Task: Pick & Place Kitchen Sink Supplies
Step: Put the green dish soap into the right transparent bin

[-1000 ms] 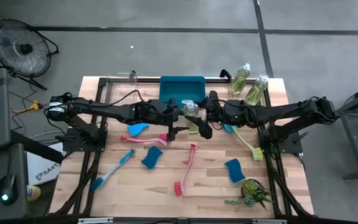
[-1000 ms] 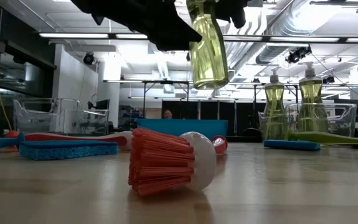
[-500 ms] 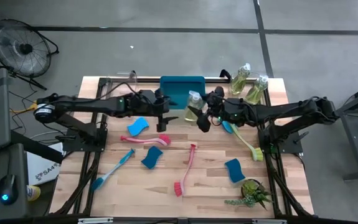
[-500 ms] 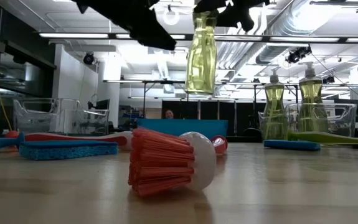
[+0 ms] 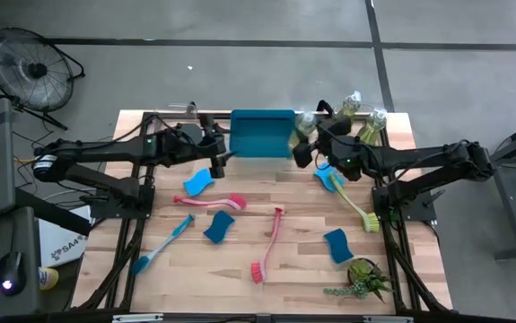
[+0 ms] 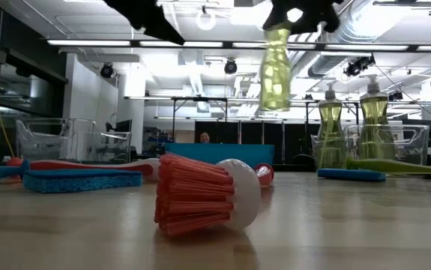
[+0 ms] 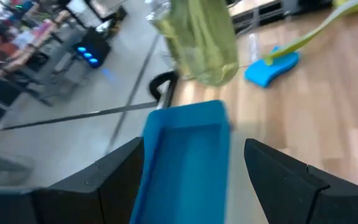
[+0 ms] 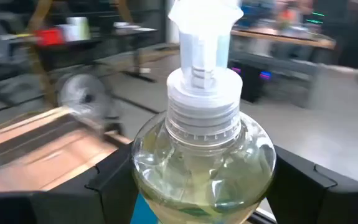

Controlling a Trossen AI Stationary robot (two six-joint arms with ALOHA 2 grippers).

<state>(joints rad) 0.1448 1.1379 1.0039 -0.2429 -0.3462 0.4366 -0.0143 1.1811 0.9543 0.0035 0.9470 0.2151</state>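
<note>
My right gripper (image 5: pixel 306 146) is shut on a clear bottle of yellow-green liquid (image 6: pixel 276 69) with a white pump top (image 8: pixel 203 18), raised by the right end of the blue tray (image 5: pixel 262 133). My left gripper (image 5: pixel 219 154) hangs open and empty off the tray's left end; its wrist view looks over the tray (image 7: pixel 185 155) at the held bottle (image 7: pixel 200 37). Two more bottles (image 5: pixel 362 117) stand at the back right. Dish brushes (image 5: pixel 269 242) and blue sponges (image 5: pixel 220 226) lie flat on the table. My right gripper pinches the bottle's upper body just under its shoulder (image 8: pixel 203 163) between the two fingers (image 8: pixel 113 180). They come nearly level from the table's right side. The bottle hangs upright below the gripper, pump up, lifted clear of the table and tray.
A small spiky green plant (image 5: pixel 362 279) stands at the near right. A clear bin (image 5: pixel 179 112) sits at the back left, another holds the two bottles at the back right. A yellow-green brush (image 5: pixel 352 202) lies under the right arm. Bare wood shows at the near middle.
My right gripper has carried the bottle from the table's middle toward the far edge and somewhat right, to beside the tray's right end, the bottle staying clear of the table. My left gripper, open throughout, has drawn back toward the table's left and far edge and risen.
</note>
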